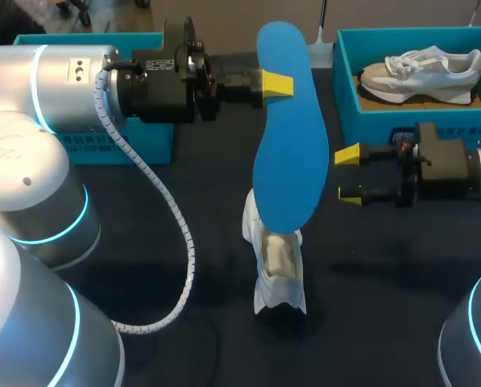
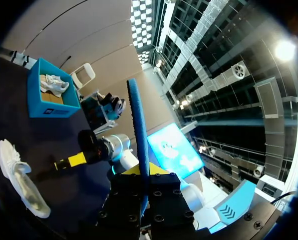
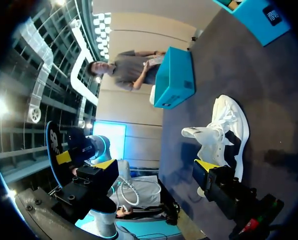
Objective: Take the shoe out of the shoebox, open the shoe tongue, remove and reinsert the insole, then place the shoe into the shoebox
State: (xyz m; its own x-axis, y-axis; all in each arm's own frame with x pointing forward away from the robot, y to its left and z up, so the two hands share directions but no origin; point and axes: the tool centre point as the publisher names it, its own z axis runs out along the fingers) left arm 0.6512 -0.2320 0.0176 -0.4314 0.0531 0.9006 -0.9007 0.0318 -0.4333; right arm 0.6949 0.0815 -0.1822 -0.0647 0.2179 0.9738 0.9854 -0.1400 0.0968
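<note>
**Left gripper** (image 1: 277, 84): comes in from the left side, fingers closed on the blue insole from both faces. One yellow tip shows against the insole's edge; the other is hidden behind it.

**Blue insole** (image 1: 288, 137): out of the shoe and held in the air, off the table. In the left wrist view it stands edge-on between that gripper's fingers and reaches out ahead of them. In the head view its lower end overlaps the white shoe.

**White shoe** (image 1: 277, 266): on the table (image 1: 385, 282) between the two arms, opening uppermost, tongue pulled out. It is outside the shoebox and well apart from it.

**Right gripper** (image 1: 349, 174): comes in from the right side, fingers spread wide and holding nothing. It is beside the insole and not touching it. In the right wrist view the white shoe lies ahead of it.

**Shoebox** (image 1: 349, 81): teal, open-topped, at the far right of the table, behind the right gripper.

**Second white shoe** (image 1: 421, 71): inside the shoebox, lying on its side.

**Teal box** (image 1: 87, 147): at the far left of the table, partly hidden by the left arm.
</note>
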